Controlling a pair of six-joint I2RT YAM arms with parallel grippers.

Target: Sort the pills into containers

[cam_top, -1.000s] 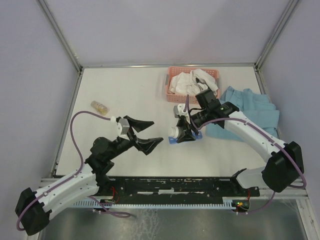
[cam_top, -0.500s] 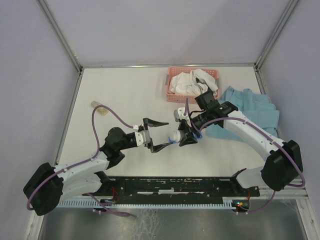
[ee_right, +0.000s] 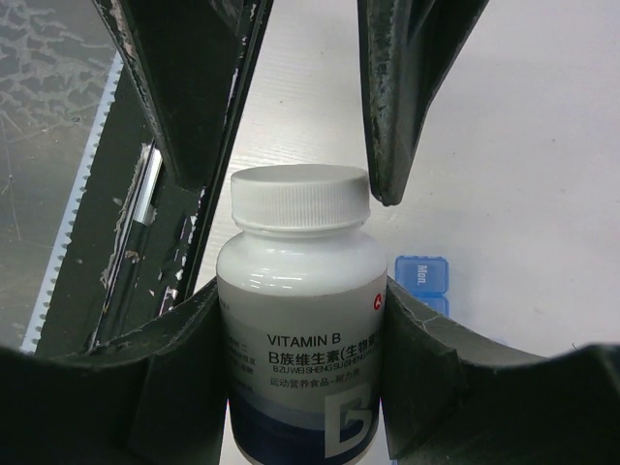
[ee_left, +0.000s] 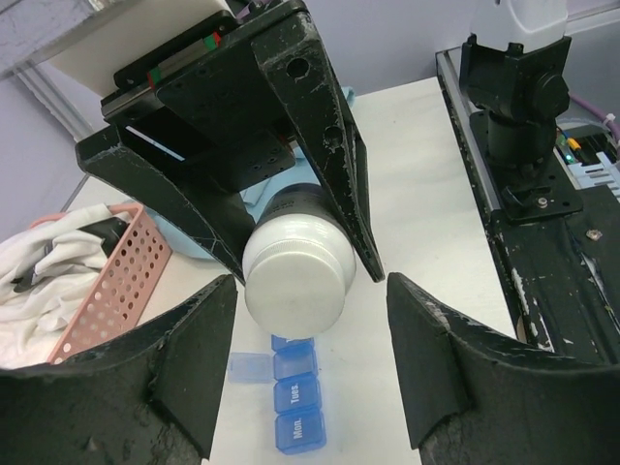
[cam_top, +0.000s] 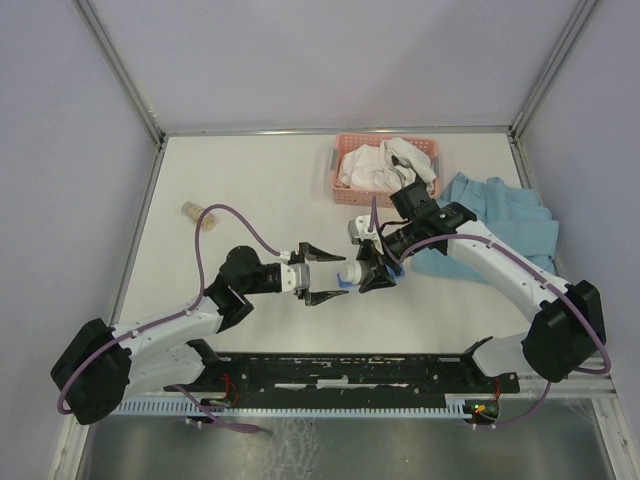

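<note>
Right fingers [ee_right: 165, 387] clenched on the body of a white vitamin bottle [ee_right: 300, 329], one pad on each side, label reading VITAMIN B. Right gripper [cam_top: 365, 270] holds it above the table [cam_top: 250, 190], lying roughly level, with its white cap [ee_left: 298, 276] pointing at the left arm. Left gripper [cam_top: 340, 274] is spread wide with nothing in it. Left fingers [ee_right: 199, 97] flank the cap, one per side, tips about level with the cap's end. The left wrist view shows a thin gap on both sides, so no contact. Pill organiser [ee_left: 295, 412], a blue translucent strip, lies flat on the table just under the bottle's cap end. In the left wrist view it runs toward the camera, right below the cap and between the two left fingers. Lids marked Mon and Tues are readable and closed. One paler lid beside the strip looks flipped open sideways. Cannot tell what is inside any compartment. The right wrist view shows the Mon end peeking out beside the bottle. Pink basket [cam_top: 336, 172] holding white cloth [cam_top: 385, 160] sits at the far edge of the table, behind the right arm. Blue cloth [cam_top: 500, 220] lies crumpled under the right forearm. Small clear bottle [cam_top: 200, 213] with tan contents lies on its side on the left of the table, well apart from both grippers.
</note>
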